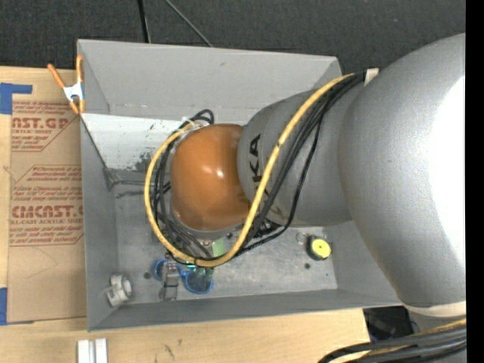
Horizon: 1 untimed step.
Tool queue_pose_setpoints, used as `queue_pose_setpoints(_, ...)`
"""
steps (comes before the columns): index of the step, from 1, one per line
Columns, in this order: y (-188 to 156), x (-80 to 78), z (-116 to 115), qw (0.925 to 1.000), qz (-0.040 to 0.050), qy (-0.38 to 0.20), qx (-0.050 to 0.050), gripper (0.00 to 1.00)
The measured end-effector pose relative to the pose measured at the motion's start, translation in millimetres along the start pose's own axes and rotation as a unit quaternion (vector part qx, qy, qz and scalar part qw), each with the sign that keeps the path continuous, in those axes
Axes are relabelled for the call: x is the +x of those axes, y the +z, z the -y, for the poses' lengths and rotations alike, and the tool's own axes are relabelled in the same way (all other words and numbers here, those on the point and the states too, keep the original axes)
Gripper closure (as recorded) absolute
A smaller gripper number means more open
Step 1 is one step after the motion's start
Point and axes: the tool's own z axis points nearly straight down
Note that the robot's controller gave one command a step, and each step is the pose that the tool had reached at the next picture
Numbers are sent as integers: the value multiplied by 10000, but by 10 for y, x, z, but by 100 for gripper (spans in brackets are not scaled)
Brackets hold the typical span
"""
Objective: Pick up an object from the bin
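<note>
In the camera view the grey arm [363,172] reached in from the right and bent down into the bin [227,74]. Its wrist was capped by the orange cover [208,176], with yellow and black cables [155,195] looped round that cover. The gripper [178,271] hung just below the orange cover, low over the bin's floor. The cover and cables hid so much of it that whether it was released or clenched on anything could not be made out.

Just below the orange cover, by the gripper's tip, lay a blue see-through thing [197,280]; whether the two touched was not clear. Below and left of the cover, well apart from it, a silver-grey metal piece [117,290] lay in the bin's corner. To the cover's lower right lay a round yellow thing [320,249], close by the arm.

Bare floor ran left of the cover to the bin's left wall, and along the near wall between the blue see-through thing and the round yellow thing.
</note>
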Motion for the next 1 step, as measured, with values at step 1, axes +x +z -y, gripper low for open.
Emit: queue_pose_setpoints(1, 736, -334, 647, 9983, 24, 584, 8, 0)
